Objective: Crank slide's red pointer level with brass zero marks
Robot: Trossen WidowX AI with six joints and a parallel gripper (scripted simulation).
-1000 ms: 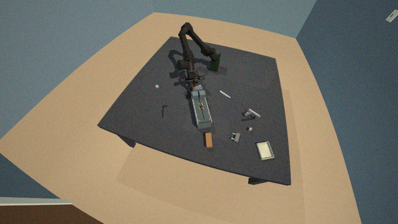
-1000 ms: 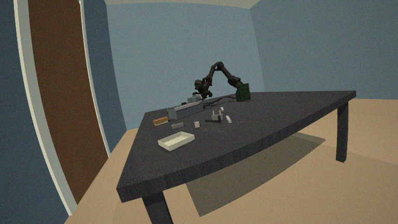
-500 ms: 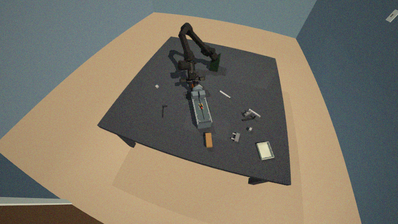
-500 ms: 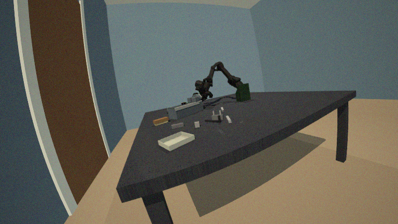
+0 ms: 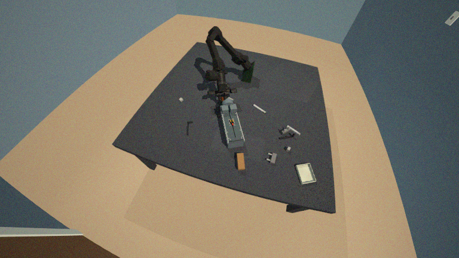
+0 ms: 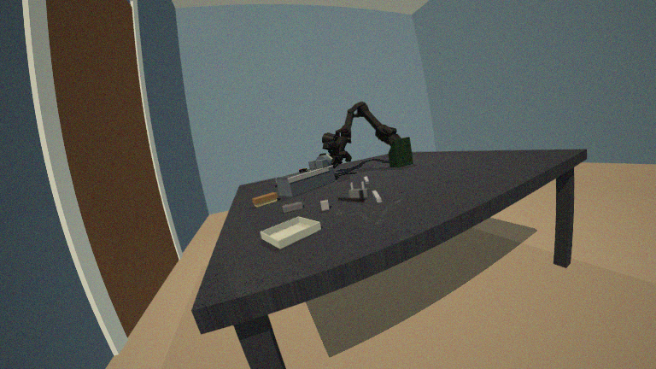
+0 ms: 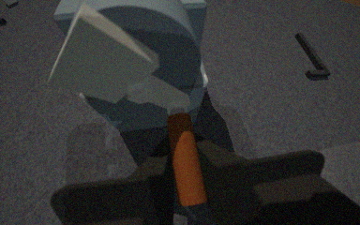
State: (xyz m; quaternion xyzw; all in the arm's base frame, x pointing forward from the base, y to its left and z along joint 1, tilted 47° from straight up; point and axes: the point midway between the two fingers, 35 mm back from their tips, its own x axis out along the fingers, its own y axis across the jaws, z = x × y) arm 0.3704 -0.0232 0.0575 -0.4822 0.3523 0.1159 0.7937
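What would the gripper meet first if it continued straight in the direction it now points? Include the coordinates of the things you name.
Probably the grey crank housing point(image 5: 228, 101) point(image 7: 141, 108), just beyond the orange handle point(image 5: 222, 98) point(image 7: 188, 164) held in the gripper point(image 5: 222, 97) point(image 7: 180, 138); depth is unclear, so the pale crank arm might come first.
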